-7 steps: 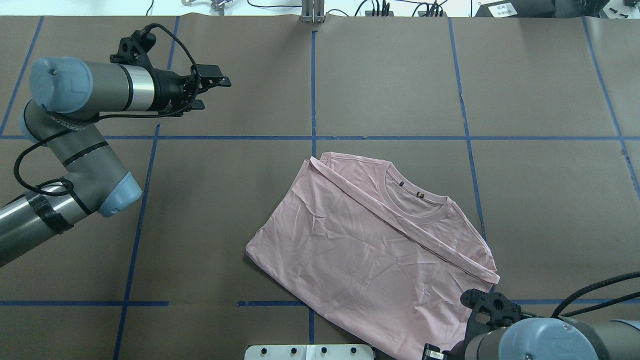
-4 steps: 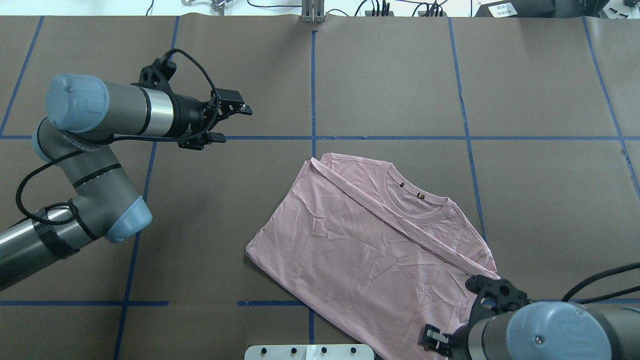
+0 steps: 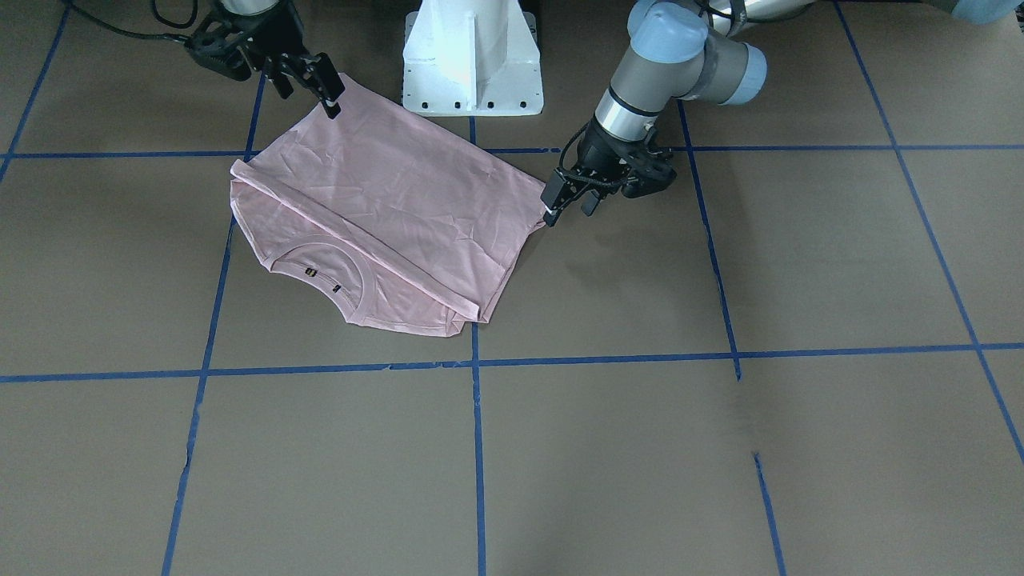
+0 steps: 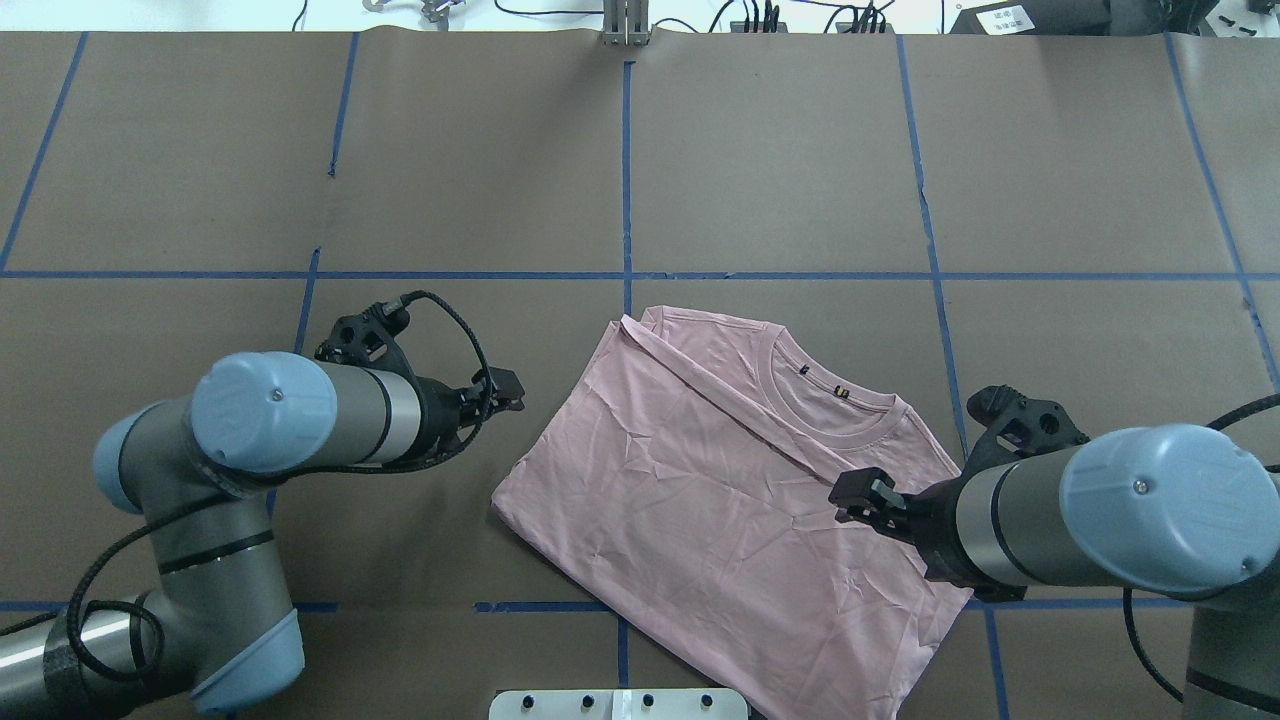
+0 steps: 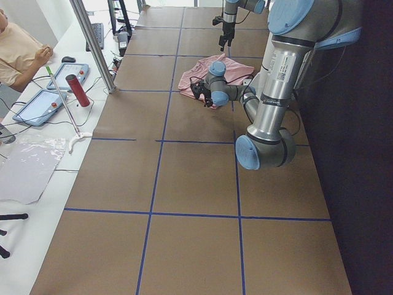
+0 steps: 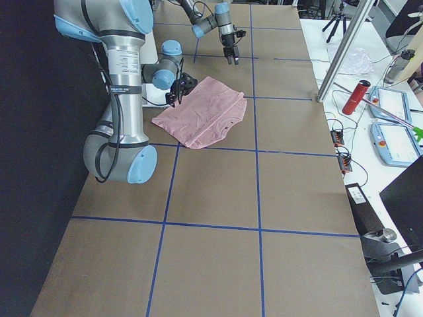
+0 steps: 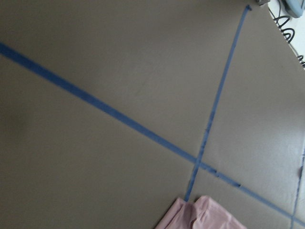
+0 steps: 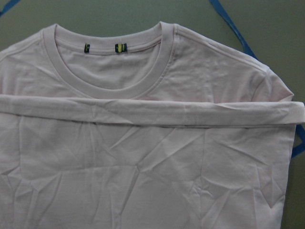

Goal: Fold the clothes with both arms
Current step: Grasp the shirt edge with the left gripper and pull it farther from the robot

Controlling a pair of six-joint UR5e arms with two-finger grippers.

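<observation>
On the surface [image 4: 800, 150], folded pink T-shirt [image 4: 700, 480], left fingers [image 4: 505, 391] parted beside its corner, right fingers [image 4: 858, 492] parted above it.

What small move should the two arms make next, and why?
Probably lower both claws onto the pale pink folded T-shirt's hem corners: the left claw hovers beside one, the right claw near the other, neither holding fabric.

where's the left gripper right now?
In the overhead view the left gripper is on the left side, just off the left edge of the pink T-shirt. The front-facing view puts it at the shirt's corner; contact unclear.
</observation>
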